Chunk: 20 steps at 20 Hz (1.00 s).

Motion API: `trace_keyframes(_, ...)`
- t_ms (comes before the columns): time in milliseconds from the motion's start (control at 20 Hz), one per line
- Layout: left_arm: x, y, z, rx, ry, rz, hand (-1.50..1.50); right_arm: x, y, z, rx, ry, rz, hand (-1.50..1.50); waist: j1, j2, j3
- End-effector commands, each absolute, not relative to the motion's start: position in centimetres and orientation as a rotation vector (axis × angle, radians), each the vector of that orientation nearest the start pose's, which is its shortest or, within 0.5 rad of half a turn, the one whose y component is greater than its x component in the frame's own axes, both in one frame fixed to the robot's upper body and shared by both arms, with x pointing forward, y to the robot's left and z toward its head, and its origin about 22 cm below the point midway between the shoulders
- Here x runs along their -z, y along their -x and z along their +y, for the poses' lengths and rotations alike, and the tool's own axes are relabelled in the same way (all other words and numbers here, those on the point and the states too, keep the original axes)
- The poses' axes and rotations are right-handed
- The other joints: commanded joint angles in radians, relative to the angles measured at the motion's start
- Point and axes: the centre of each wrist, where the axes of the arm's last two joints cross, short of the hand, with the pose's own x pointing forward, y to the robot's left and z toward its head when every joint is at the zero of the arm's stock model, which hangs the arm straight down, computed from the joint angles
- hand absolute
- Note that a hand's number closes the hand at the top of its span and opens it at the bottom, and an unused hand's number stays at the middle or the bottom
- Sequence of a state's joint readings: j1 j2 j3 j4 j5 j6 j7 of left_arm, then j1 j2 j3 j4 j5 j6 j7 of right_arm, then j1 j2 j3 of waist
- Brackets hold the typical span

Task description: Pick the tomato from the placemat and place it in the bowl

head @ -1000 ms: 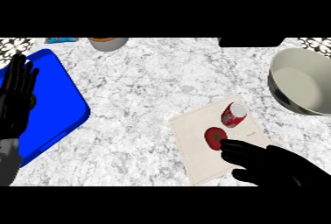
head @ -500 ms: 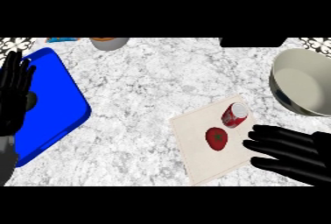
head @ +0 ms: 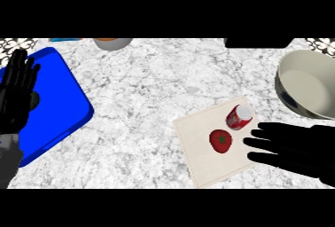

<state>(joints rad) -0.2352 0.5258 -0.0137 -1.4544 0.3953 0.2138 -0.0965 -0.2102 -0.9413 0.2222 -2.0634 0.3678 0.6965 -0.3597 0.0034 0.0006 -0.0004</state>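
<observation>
The right robot hand (head: 294, 146) is being seen further right than half a second ago, fingers spread just beside the tomato (head: 221, 140), which is lying on the placemat (head: 200, 133). The left robot hand (head: 17, 91) is being held open over the blue tray (head: 62, 102), well apart from the bowl (head: 307, 84).

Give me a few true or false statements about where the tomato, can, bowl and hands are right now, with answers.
1. The tomato lies on the placemat. True.
2. The right hand holds the tomato. False: it is open beside the tomato, to its right.
3. A red can shares the placemat. True.
4. The tomato sits inside the bowl. False: the bowl holds no tomato.
5. The left hand rests open over the blue tray. True.
</observation>
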Motion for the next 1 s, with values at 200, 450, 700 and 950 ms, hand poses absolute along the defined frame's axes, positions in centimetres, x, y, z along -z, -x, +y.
trace_keyframes(200, -9.1, -29.2, 32.1, -0.023, -0.251, -1.787, 0.0, -16.9, -25.6, -26.3, -2.014, 0.086, -1.506, -1.5, 0.005, 0.0, 0.001)
trace_keyframes(450, -9.2, -29.8, 33.4, -0.022, -0.229, -1.79, 0.0, -14.0, -26.3, -24.7, -2.037, 0.105, -1.448, -1.5, 0.003, 0.001, 0.001)
trace_keyframes(700, -7.5, -27.1, 32.9, -0.045, -0.243, -1.773, 0.0, -11.1, -24.5, -26.0, -2.03, 0.114, -1.421, -1.5, -0.001, -0.003, 0.001)
trace_keyframes(950, -7.3, -30.0, 32.4, -0.047, -0.231, -1.776, 0.0, -8.9, -27.6, -23.6, -2.017, 0.121, -1.427, -1.5, -0.002, 0.0, 0.0)
